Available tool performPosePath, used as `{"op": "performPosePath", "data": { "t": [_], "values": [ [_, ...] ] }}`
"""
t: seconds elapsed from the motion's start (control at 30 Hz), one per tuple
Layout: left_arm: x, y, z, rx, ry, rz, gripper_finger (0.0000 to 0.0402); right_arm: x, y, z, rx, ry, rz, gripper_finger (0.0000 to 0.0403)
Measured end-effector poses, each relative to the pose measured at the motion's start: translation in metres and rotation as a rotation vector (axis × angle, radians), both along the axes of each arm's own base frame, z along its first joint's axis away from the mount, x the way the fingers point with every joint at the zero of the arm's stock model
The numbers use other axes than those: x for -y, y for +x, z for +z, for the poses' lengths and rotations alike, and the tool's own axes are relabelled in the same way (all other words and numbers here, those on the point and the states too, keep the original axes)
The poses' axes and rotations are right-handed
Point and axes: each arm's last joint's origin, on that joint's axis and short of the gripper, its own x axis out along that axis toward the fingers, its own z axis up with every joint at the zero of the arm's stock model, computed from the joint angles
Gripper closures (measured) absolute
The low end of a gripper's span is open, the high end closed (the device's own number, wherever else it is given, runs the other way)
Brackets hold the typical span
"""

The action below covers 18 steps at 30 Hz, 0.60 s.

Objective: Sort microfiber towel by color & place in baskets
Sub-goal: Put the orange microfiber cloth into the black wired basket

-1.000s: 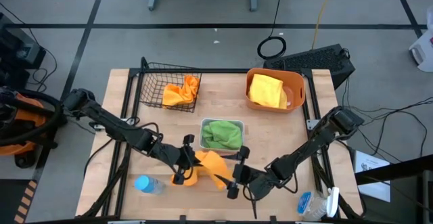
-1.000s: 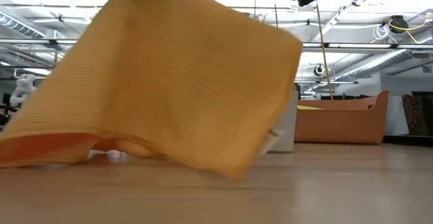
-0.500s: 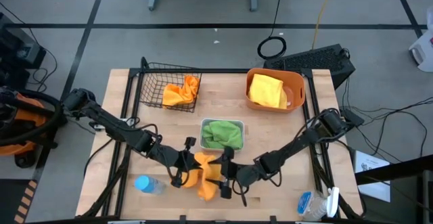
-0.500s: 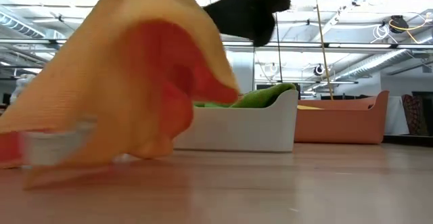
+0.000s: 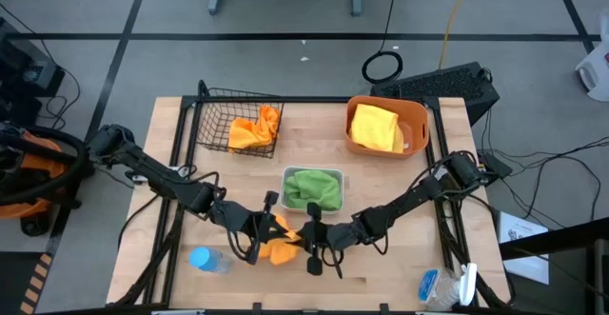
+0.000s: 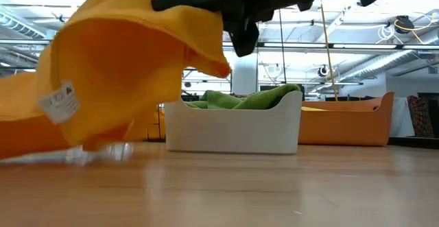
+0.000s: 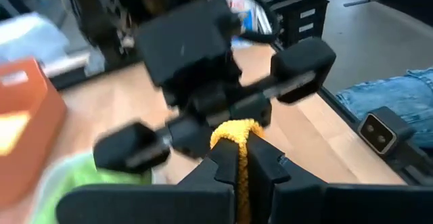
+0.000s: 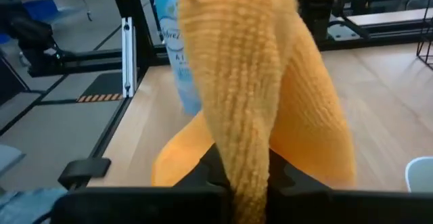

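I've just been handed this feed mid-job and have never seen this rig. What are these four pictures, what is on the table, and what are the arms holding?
Two dark robot arms work at a wooden table.

The high view looks straight down, the low view sits at table height, and each wrist view looks past that arm's own fingers.

On the table:
- a black wire basket with an orange towel in it
- an orange tub holding a yellow towel
- a white tray with a green towel
- a blue-capped bottle near the front

The left gripper and right gripper both pinch the second orange towel, bunched between them.
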Motion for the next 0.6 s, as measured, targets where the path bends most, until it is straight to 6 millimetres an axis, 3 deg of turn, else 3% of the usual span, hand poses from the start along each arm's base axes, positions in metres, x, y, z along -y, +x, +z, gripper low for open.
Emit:
{"op": "performPosePath", "data": {
  "t": [0.17,0.6],
  "values": [
    [0.001,-0.005,-0.009,-0.125,-0.095,0.059,0.0376,0.000,-0.004,0.004,-0.026,-0.023,0.003,0.0396],
    [0.003,-0.036,-0.044,-0.409,-0.160,0.394,0.0203,0.006,-0.022,0.017,-0.162,-0.119,-0.121,0.0400]
  ]
}}
